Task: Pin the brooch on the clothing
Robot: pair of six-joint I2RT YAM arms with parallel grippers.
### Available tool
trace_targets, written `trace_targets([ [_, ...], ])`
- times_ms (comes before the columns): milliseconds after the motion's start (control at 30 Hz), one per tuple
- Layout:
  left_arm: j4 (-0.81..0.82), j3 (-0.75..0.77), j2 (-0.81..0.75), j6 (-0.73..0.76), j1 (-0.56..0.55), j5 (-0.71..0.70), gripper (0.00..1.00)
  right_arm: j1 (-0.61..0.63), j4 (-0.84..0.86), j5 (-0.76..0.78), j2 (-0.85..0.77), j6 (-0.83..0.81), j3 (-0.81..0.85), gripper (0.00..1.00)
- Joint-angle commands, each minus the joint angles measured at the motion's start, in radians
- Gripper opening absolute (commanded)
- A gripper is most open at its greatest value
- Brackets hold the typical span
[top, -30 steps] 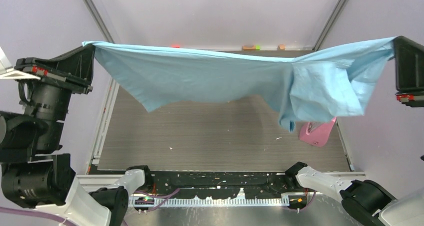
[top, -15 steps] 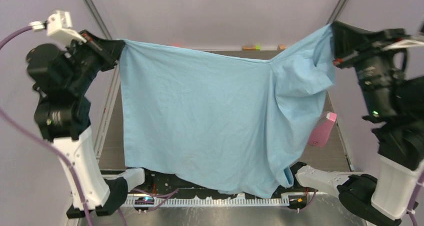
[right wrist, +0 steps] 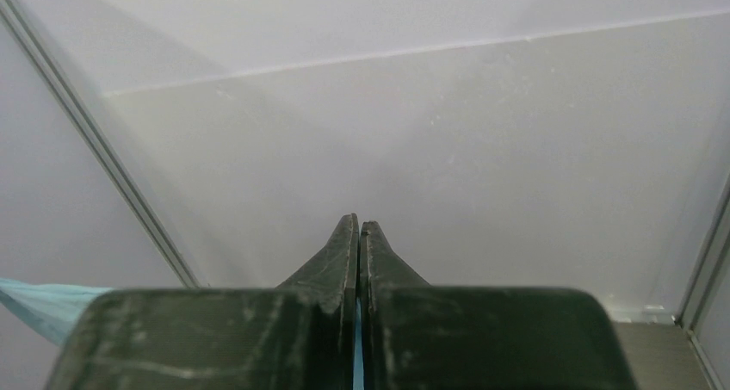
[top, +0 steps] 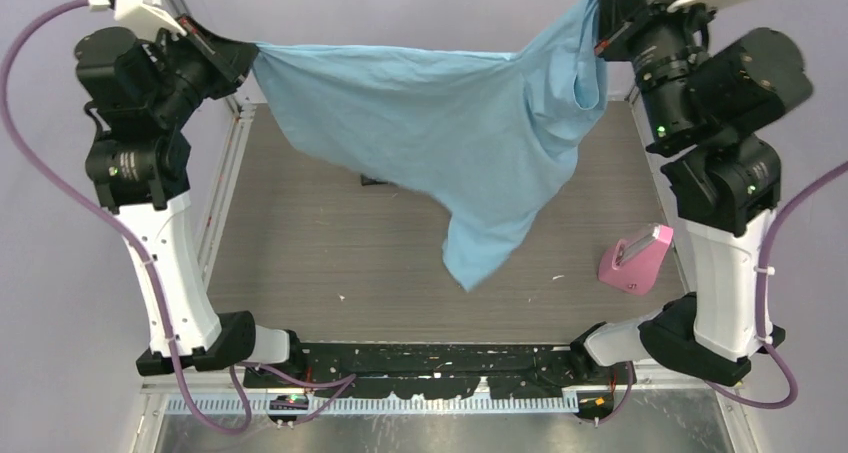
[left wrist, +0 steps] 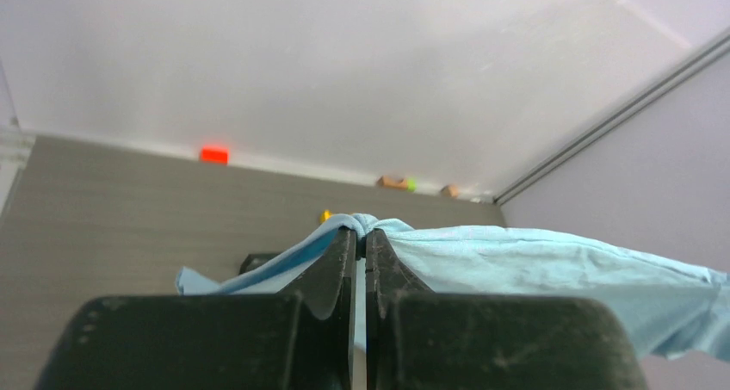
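Grey wood-grain tabletop [top: 300,263] below, pale walls all round, and both arms are standing tall. Up in the upper left of the overhead view the left gripper [top: 243,58] is clamping tight on a corner of the clothing [top: 450,143]; its wrist view is showing the jaws pressed together with a bunch of blue pinched at the tips. Upper right, the right gripper [top: 605,18] is clenching as well, with a sliver of blue caught between its closed jaws.

Moving outward, the shirt is hanging between them, sagging to a loose point over the middle of the frame. That is a big change. A second ago it was stretching wide and flat across the top, half a second ago it was dropping as a broad sheet to the near edge, and now the grippers are sitting closer together and lower. Only plain blue is showing; no lettering is facing the camera. My read is that they are shaking the shirt out and getting ready to lay it flat.

A pink object [top: 635,258] is resting at the right edge, and a small dark object [top: 375,180] is peeking out beneath the cloth. The brooch I am not spotting anywhere, so pinning is looking some way off.
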Motion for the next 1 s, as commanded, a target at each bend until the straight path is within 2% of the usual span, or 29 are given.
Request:
trace_targets([
  [0, 0.040, 0.080, -0.068, 0.027, 0.004, 0.038, 0.00, -0.003, 0.039, -0.023, -0.058, 0.014, 0.099, 0.00],
  [100, 0.038, -0.072, -0.189, 0.044, 0.004, 0.037, 0.00, -0.003, 0.043, -0.028, -0.208, 0.081, -0.060, 0.00],
  [233, 0.030, -0.379, -0.448, 0.046, 0.004, 0.021, 0.00, -0.003, 0.021, -0.015, -0.444, 0.229, -0.408, 0.00],
  [267, 0.013, -0.460, -0.507, 0.039, 0.004, 0.004, 0.00, -0.003, -0.009, -0.015, -0.481, 0.265, -0.536, 0.00],
  [367, -0.089, -0.694, -0.688, -0.005, 0.004, -0.078, 0.00, -0.003, -0.106, -0.003, -0.645, 0.506, -0.779, 0.00],
  [467, -0.192, -0.938, -0.862, -0.072, 0.004, -0.110, 0.00, -0.003, -0.271, -0.022, -0.753, 0.811, -1.069, 0.01],
  [600, -0.332, -1.162, -1.056, -0.178, 0.004, -0.079, 0.02, -0.003, -0.448, -0.098, -0.918, 1.034, -1.339, 0.01],
  [633, -0.371, -1.196, -1.095, -0.186, 0.004, -0.085, 0.18, -0.003, -0.462, -0.106, -0.941, 1.052, -1.371, 0.08],
  [667, -0.406, -1.216, -1.117, -0.188, 0.004, -0.104, 0.38, -0.003, -0.479, -0.123, -0.979, 1.066, -1.415, 0.19],
  [700, -0.434, -1.225, -1.127, -0.188, 0.003, -0.122, 0.58, -0.003, -0.483, -0.131, -0.991, 1.063, -1.433, 0.43],
  [733, -0.444, -1.226, -1.128, -0.180, 0.003, -0.130, 0.78, -0.003, -0.498, -0.137, -0.997, 1.051, -1.433, 0.54],
  [767, -0.443, -1.221, -1.123, -0.167, 0.004, -0.132, 0.88, -0.003, -0.505, -0.135, -0.993, 1.041, -1.418, 0.78],
  [833, -0.430, -1.204, -1.083, -0.139, 0.004, -0.140, 0.97, -0.003, -0.518, -0.122, -0.957, 0.993, -1.384, 0.89],
  [967, -0.332, -1.216, -1.004, -0.103, 0.003, -0.092, 0.99, -0.003, -0.458, -0.088, -0.845, 0.873, -1.354, 0.91],
])
